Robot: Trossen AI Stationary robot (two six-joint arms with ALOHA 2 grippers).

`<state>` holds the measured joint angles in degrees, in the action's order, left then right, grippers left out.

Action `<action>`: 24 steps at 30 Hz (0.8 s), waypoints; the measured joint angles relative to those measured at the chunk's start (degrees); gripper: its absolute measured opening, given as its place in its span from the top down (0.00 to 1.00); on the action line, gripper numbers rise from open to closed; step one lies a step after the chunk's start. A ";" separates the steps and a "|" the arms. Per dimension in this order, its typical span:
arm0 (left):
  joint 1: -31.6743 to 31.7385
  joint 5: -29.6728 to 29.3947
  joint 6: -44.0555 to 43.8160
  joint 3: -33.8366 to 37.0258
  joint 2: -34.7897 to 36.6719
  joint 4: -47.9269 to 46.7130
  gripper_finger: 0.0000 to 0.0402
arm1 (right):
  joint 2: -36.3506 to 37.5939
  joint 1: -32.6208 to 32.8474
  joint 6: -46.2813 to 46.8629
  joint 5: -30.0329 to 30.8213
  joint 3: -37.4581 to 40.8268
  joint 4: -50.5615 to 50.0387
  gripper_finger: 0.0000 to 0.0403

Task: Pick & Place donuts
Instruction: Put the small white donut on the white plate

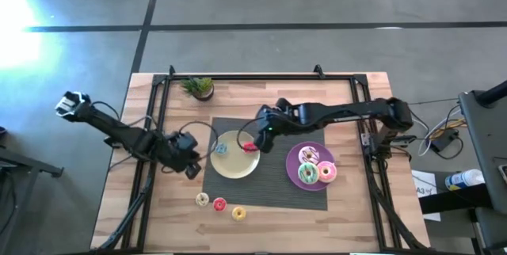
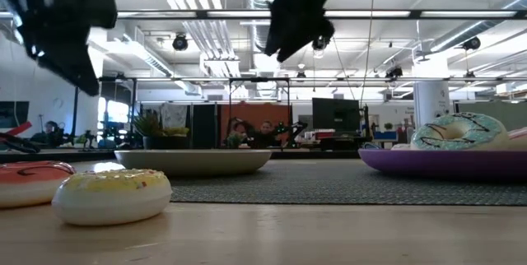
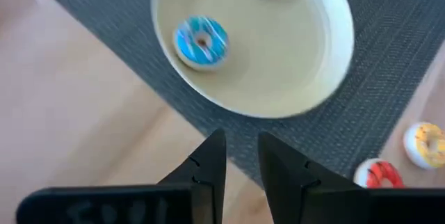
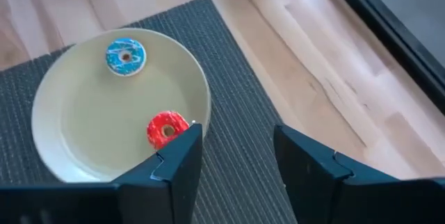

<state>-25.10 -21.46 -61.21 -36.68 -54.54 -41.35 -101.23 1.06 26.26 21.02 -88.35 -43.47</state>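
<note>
Left claw (image 1: 192, 169) fingers nearly together, nothing held, at the mat's left edge. Cream, red and yellow minis (image 1: 219, 204) on bare tabletop (image 1: 348, 219). Blue donut (image 1: 221, 149) and red donut (image 1: 250, 146) on yellow plate (image 1: 234, 165). Right claw (image 1: 261, 142) spread, empty, beside the red donut. Three larger donuts (image 1: 316, 165) on purple plate (image 1: 295, 171).

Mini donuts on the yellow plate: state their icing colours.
One blue donut and one red donut, lying apart on the yellow plate; clearest in the right wrist view.

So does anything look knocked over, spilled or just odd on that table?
Nothing stands out. Blue donut and red donut lie flat on the yellow plate, three sit on the purple plate, and three minis wait on the wood.
</note>
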 joint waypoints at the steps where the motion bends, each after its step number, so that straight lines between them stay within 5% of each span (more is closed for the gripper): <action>1: -0.90 0.03 -1.59 0.95 -0.65 1.89 0.85 | 0.92 0.27 0.10 0.19 0.39 -0.40 0.58; 17: -7.36 14.96 -24.04 0.50 -17.82 11.83 0.85 | 3.58 5.58 -5.77 0.00 1.29 -7.91 0.58; 24: -7.85 17.17 -24.53 -5.08 -23.00 8.41 0.69 | 4.36 11.08 -3.96 0.50 1.74 -8.60 0.60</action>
<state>-32.95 -4.28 -85.74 -41.76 -77.53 -32.94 -96.87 12.14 22.30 21.51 -86.61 -52.06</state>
